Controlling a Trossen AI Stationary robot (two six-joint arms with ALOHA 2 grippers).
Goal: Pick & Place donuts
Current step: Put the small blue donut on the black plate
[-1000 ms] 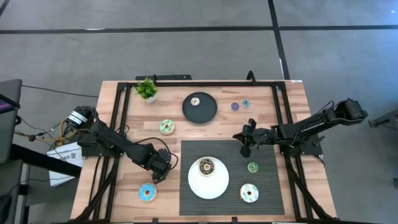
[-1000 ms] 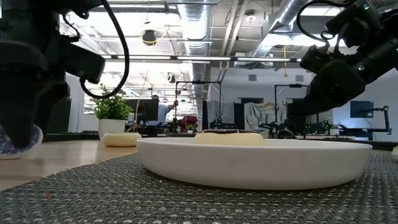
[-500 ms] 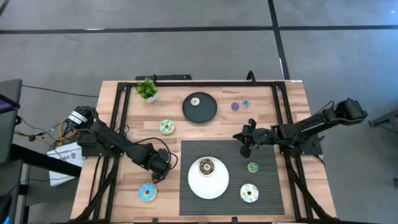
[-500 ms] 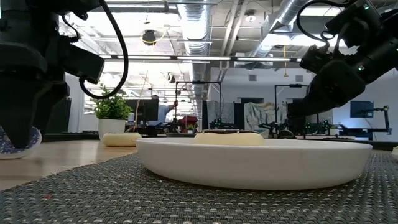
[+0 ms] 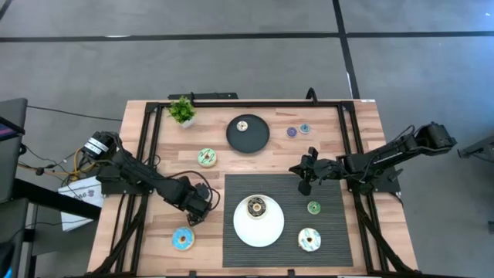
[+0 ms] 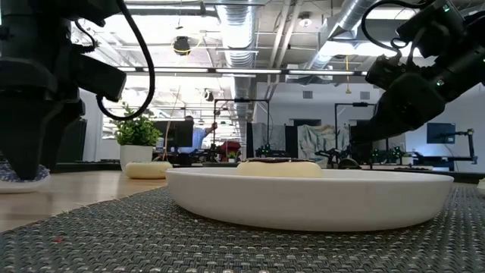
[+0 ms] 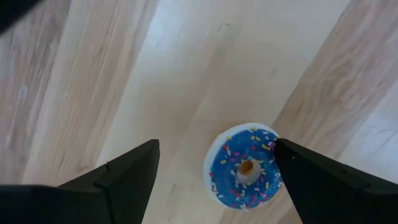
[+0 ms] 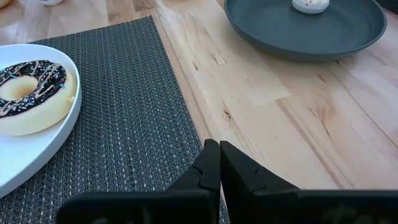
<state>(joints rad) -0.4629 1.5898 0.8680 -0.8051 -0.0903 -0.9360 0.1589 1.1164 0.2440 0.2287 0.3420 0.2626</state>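
A blue sprinkled donut (image 7: 244, 174) lies flat on the wood near the table's front left (image 5: 183, 239). My left gripper (image 7: 214, 171) hangs open above it, pointing down; the donut shows between the fingers, closer to one of them, and is untouched. In the low view the left gripper (image 6: 29, 144) hides part of the blue donut (image 6: 9, 179). A brown-iced donut (image 8: 28, 93) rests on the white plate (image 5: 258, 230). My right gripper (image 8: 219, 158) is shut, hovering over the far edge of the dark mat (image 5: 332, 189), and holds nothing.
A black plate (image 5: 247, 139) with a small cream donut (image 5: 241, 126) sits at the far middle. A white-green donut (image 5: 206, 157) lies on the wood, and a pale donut (image 5: 309, 239) and a green mini (image 5: 313, 207) lie on the mat. Purple (image 5: 291, 132) and blue (image 5: 304, 129) minis and a plant (image 5: 182, 110) stand far back.
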